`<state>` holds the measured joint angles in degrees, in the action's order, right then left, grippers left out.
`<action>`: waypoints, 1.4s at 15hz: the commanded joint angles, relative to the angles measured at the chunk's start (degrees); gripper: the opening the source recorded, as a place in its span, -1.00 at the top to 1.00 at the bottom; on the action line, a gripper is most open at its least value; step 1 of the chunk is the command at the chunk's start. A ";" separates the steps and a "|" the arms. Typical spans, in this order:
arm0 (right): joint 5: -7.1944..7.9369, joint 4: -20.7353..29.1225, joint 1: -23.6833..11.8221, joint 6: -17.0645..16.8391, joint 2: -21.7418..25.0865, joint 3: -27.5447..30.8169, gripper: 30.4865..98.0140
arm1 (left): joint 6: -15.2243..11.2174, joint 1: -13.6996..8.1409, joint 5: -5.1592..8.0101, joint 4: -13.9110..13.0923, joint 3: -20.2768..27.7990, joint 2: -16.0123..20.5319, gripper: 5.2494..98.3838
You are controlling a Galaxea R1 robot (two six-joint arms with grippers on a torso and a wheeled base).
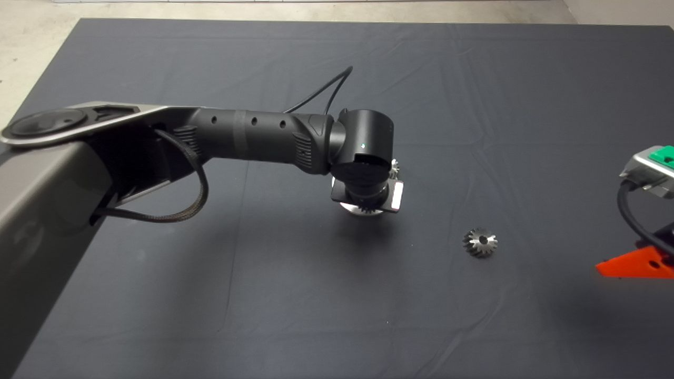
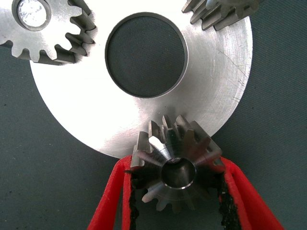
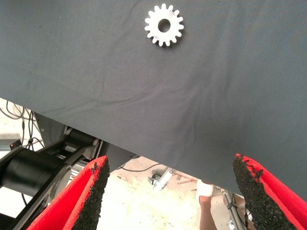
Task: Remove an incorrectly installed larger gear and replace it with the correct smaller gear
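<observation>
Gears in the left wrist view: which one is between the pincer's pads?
The dark grey steel gear with slanted, flaring teeth, at the round silver plate's edge; the two straight-toothed gears stand apart.

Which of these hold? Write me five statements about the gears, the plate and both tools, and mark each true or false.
1. The left tool is shut on the dark grey steel gear with flaring teeth. True.
2. The right tool holds the small bright silver straight-toothed gear. False: that tool is open and empty, and the gear lies alone on the dark mat.
3. The round silver metal plate has a large round hole at its centre. True.
4. The plate carries no other gears. False: a silver gear with a bright centre and a second silver gear sit near its edge.
5. The right tool waits at the mat's right side. True.
</observation>
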<state>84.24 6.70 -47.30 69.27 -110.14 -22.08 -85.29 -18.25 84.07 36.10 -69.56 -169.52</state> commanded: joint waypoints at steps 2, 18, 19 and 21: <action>-0.13 1.91 -0.87 0.34 0.05 0.21 -0.12 | 0.21 -0.83 0.22 -0.06 0.49 -0.16 0.44; -0.13 2.00 -0.87 0.43 -0.04 0.21 -0.12 | -1.38 -17.14 2.51 -19.97 24.50 16.74 -0.01; -0.21 1.91 -0.87 0.43 -0.04 0.21 -0.12 | -4.28 -19.08 2.51 -21.40 30.38 22.22 -0.03; -0.21 1.91 -0.87 0.43 -0.56 0.21 -0.12 | -5.59 -21.55 3.02 -23.17 41.46 32.27 -0.08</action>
<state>84.20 6.69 -47.30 69.32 -110.19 -22.08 -86.68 -31.13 84.92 21.92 -48.79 -155.71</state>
